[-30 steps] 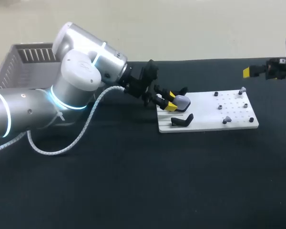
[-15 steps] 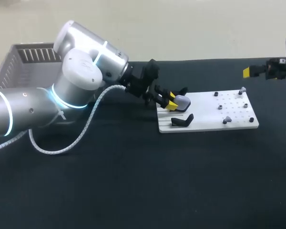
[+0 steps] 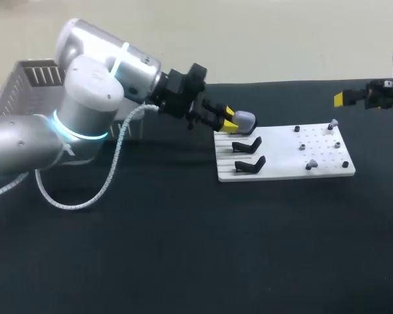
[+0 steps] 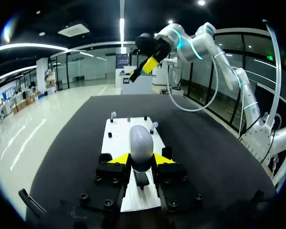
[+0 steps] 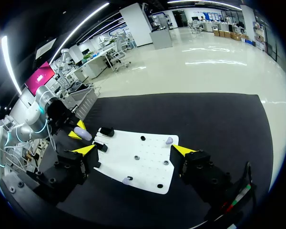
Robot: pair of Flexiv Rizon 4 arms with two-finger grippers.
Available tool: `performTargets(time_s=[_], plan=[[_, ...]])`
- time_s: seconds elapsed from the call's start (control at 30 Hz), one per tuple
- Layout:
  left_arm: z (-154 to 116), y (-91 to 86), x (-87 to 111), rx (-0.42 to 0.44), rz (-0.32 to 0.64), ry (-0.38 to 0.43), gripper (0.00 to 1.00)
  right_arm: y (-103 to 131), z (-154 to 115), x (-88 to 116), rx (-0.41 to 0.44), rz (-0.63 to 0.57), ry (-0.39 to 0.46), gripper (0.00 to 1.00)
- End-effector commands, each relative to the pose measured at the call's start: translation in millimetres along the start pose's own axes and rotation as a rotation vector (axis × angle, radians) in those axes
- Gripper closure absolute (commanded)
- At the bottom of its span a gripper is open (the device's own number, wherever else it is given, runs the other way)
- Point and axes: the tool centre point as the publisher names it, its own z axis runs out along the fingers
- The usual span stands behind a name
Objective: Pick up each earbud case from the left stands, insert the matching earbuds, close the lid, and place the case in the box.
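A pale grey earbud case [image 3: 245, 120] hangs just above the white board [image 3: 281, 160], with my left gripper [image 3: 230, 118] shut on it. The left wrist view has the case [image 4: 141, 145] upright between the yellow fingertips, over the board [image 4: 118, 139]. Beneath it stand three bare black stands [image 3: 247, 144] [image 3: 250, 165]. Small grey earbuds [image 3: 310, 165] and black earbuds [image 3: 297, 129] sit on pegs at the board's right half. My right gripper [image 3: 357, 97] hovers open, high past the board's far right corner; its own view looks down on the board [image 5: 143, 152] and the held case [image 5: 81, 133].
A grey slatted box [image 3: 26, 82] sits at the table's far left, behind my left arm. The arm's white cable [image 3: 111, 176] loops down over the black tabletop. Wide black table surface lies in front of the board.
My left gripper closed on the case and lifted it off the middle stand, drawing it up and slightly left. The right arm has not moved.
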Motion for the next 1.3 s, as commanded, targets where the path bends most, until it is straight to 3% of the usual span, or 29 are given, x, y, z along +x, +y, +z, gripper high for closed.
performTargets(time_s=[0.03, 0.37, 0.7, 1.3], plan=[[-18.6, -25.1, -8.7, -0.074, 0.036, -0.053, 1.00, -0.1, -0.4, 0.3, 0.000, -0.001, 0.000, 0.00], [-29.6, -35.9, -30.7, -0.088, 0.074, -0.135, 1.00, -0.1, -0.4, 0.3, 0.000, -0.001, 0.000, 0.00], [-32.5, -42.0, -40.0, -0.066, 0.048, -0.283, 1.00, -0.1, -0.4, 0.3, 0.000, -0.001, 0.000, 0.00], [-23.1, -43.9, -47.5, 0.012, 0.054, -0.301, 1.00, -0.1, -0.4, 0.3, 0.000, -0.001, 0.000, 0.00]])
